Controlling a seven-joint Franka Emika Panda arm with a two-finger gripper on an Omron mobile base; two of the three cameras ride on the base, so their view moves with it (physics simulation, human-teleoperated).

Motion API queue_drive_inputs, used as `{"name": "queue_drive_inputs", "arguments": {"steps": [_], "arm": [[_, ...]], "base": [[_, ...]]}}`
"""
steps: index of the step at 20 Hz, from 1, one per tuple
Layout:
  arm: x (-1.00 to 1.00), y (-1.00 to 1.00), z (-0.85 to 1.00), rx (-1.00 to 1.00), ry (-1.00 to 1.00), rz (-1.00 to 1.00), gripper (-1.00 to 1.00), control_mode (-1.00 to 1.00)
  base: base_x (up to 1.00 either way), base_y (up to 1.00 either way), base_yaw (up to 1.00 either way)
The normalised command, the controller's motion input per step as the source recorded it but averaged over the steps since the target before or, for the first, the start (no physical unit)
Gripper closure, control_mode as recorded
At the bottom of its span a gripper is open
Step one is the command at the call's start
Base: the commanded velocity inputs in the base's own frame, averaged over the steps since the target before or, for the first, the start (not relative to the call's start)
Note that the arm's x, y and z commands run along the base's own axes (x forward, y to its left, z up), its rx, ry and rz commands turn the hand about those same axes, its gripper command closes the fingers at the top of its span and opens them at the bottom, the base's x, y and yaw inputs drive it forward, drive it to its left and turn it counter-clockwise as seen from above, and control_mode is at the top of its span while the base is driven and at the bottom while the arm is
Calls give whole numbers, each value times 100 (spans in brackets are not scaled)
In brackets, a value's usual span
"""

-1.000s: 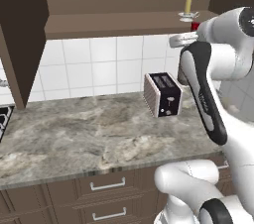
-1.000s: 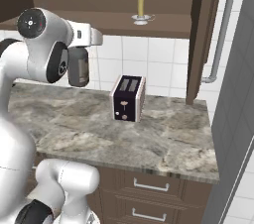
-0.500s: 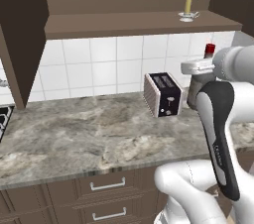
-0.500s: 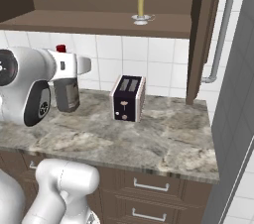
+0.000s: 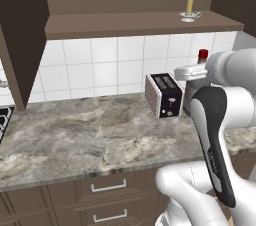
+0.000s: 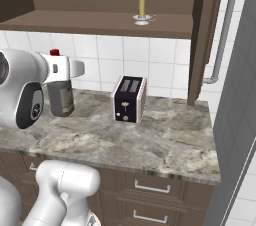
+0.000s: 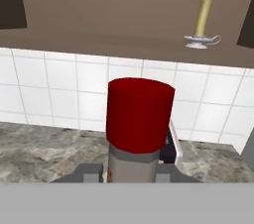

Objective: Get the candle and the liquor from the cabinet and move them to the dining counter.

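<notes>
**Liquor in hand, candle on the cabinet shelf**

My hand (image 6: pixel 59 72) is clamped on the liquor (image 6: pixel 61 97), gripping it at the neck just under the red cap. Bottle upright, hanging below the hand, its base close over the marble table (image 6: pixel 150 140); contact with the top I cannot tell. From the hand camera the red cap (image 7: pixel 140 114) stands right in front of me, the grey neck below it.

Bottle sits to one side of the toaster (image 6: pixel 129 98), apart from it. In the left base view the liquor (image 5: pixel 192 92) is mostly hidden behind my forearm, cap poking up above the wrist.

Arm pose: forearm folded back, hand reaching level toward the white tiled wall.

Candle (image 6: pixel 142 5) upright in its white holder on the shelf of the open cabinet (image 6: pixel 100 22), above the toaster and well above my hand. Same candle (image 7: pixel 202 22) up and to the right in the hand view
</notes>
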Motion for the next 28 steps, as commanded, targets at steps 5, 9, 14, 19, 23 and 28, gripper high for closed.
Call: {"name": "queue_drive_inputs", "arguments": {"steps": [5,9,14,19,23,28], "arm": [[0,3,-4,0,2,0,100,-100],[0,0,0,0,1,0,100,-100],[0,0,0,0,0,0,100,-100],[0,0,0,0,0,0,100,-100],[0,0,0,0,0,0,100,-100],[0,0,0,0,0,0,100,-100]], "base": [[0,0,0],[0,0,0],[0,0,0],[0,0,0],[0,0,0],[0,0,0]]}}
